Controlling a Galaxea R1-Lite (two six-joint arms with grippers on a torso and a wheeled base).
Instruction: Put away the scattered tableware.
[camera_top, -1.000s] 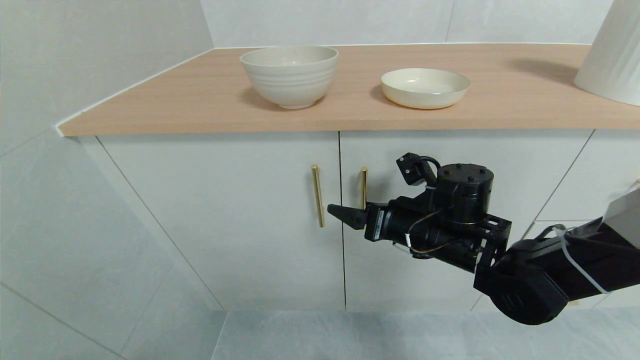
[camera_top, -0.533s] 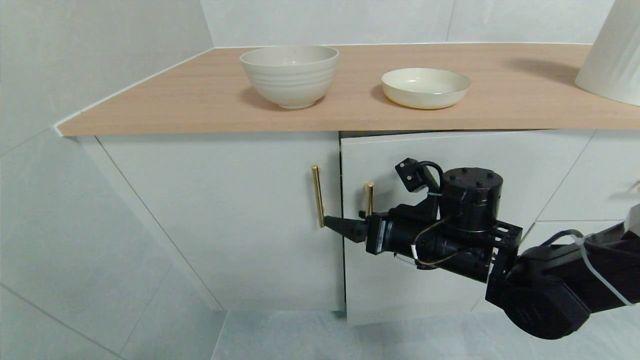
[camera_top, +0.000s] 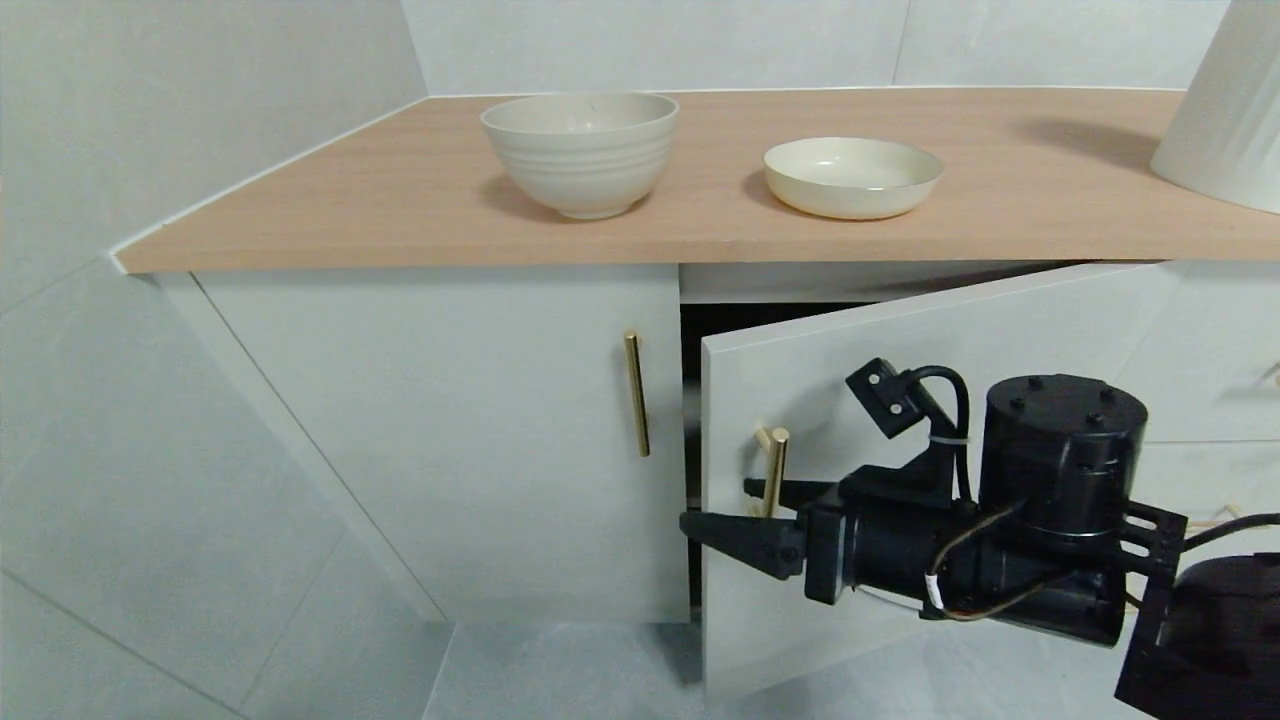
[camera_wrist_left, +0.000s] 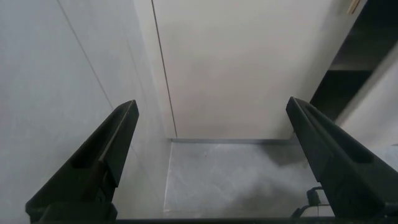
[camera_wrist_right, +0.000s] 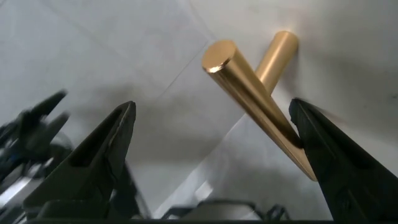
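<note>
On the wooden countertop (camera_top: 400, 215) stand a deep ribbed cream bowl (camera_top: 580, 150) and a shallow cream dish (camera_top: 852, 176). Below them, the right cabinet door (camera_top: 900, 340) hangs partly open. Its gold handle (camera_top: 773, 472) lies between the fingers of my right gripper (camera_top: 722, 506). In the right wrist view the handle (camera_wrist_right: 255, 102) rests against one finger (camera_wrist_right: 329, 158) of the gripper (camera_wrist_right: 211, 109), whose jaws stand wide apart. My left gripper (camera_wrist_left: 211, 104) is open and holds nothing, low down facing the cabinet's foot and the floor.
The left cabinet door (camera_top: 450, 430) is closed, and its gold handle (camera_top: 634, 392) is next to the gap. A tall white ribbed vessel (camera_top: 1225, 110) stands at the counter's right end. Tiled walls close in the left side; grey floor lies below.
The right door has swung from closed to partly open. My right gripper has drawn back with the handle between its fingers.
</note>
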